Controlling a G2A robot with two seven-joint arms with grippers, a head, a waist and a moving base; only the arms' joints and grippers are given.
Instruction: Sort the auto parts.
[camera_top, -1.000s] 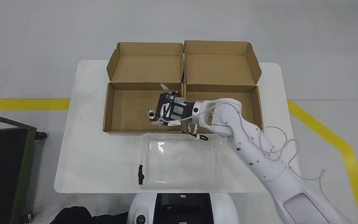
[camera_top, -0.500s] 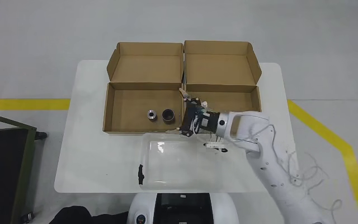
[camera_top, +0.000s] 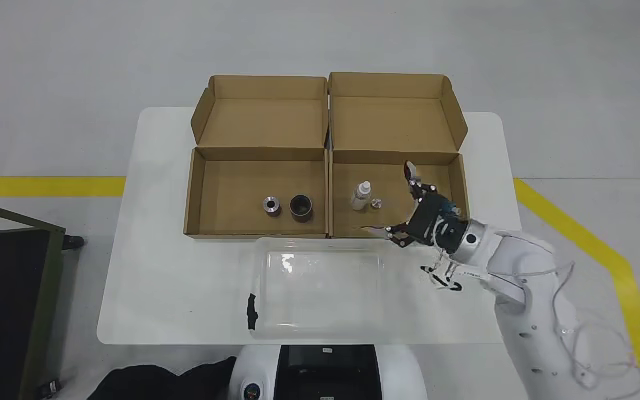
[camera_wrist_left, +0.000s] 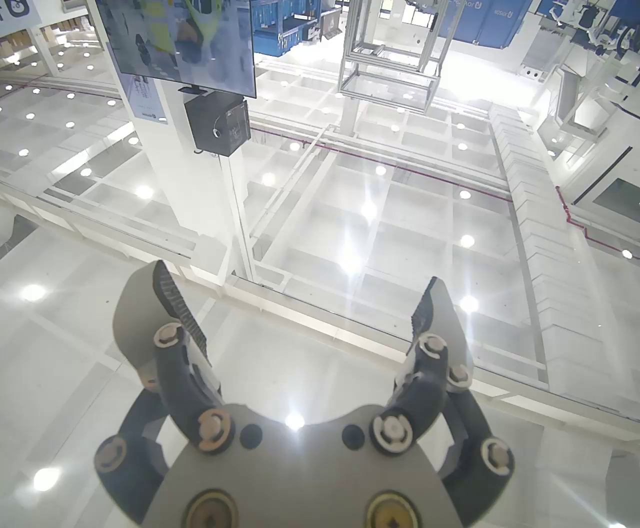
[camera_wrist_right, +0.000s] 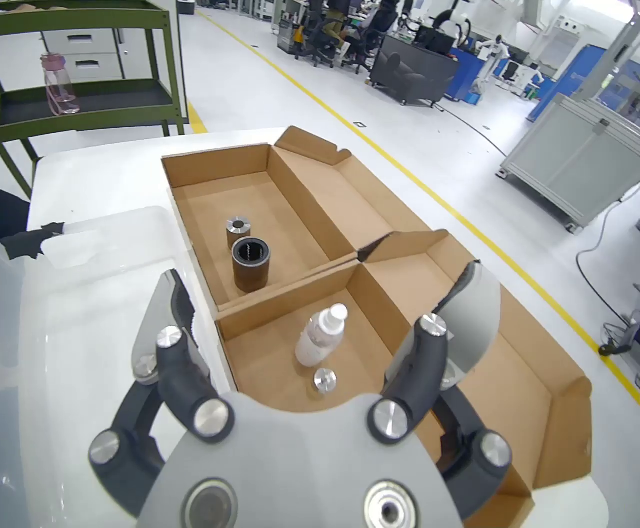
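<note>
Left tool (camera_wrist_left: 297, 280) is tipped upward, aimed at the ceiling (camera_wrist_left: 400, 210), jaws spread wide. Both ridged fingers (camera_wrist_left: 172, 305) splay outward, with the grid of white ceiling panels and bright round lights (camera_wrist_left: 368, 210) between them. Off to one side there's a white column (camera_wrist_left: 165, 165) carrying a large dark screen (camera_wrist_left: 180, 45), and a black box (camera_wrist_left: 217, 125) mounted just under it. A metal frame (camera_wrist_left: 390, 65) hangs farther along, and a thin red line (camera_wrist_left: 400, 167) runs across the panels.

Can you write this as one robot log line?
right gripper: open, above right box | left gripper: open | left box: metal cylinder, black sleeve | right box: bottle, metal disc
</note>
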